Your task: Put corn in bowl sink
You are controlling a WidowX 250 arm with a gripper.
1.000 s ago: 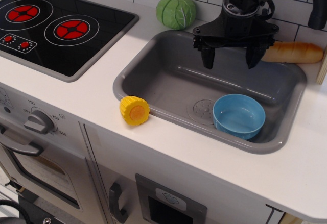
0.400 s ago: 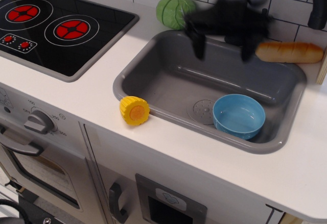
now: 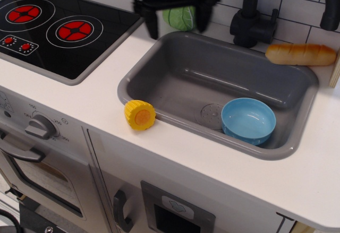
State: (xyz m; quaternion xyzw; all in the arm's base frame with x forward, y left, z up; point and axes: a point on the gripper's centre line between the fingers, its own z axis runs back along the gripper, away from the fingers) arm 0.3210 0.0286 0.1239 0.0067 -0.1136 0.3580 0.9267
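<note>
The gripper [image 3: 176, 23] has swung left off the sink [image 3: 159, 63] (fingers spread, holding nothing), probably lining up for the corn [image 3: 139, 114].

corn [image 3: 139, 114]: yellow, ribbed, orange end
bowl [image 3: 248, 120]: light blue
sink [image 3: 175, 74]: grey
my gripper [image 3: 176, 18]: black

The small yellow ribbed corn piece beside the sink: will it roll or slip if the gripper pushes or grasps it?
The small yellow ribbed corn piece has a round barrel shape, so a push would probably roll it. It looks like stiff, light plastic. Its ribs may help grip, but the curved sides could slip.
</note>
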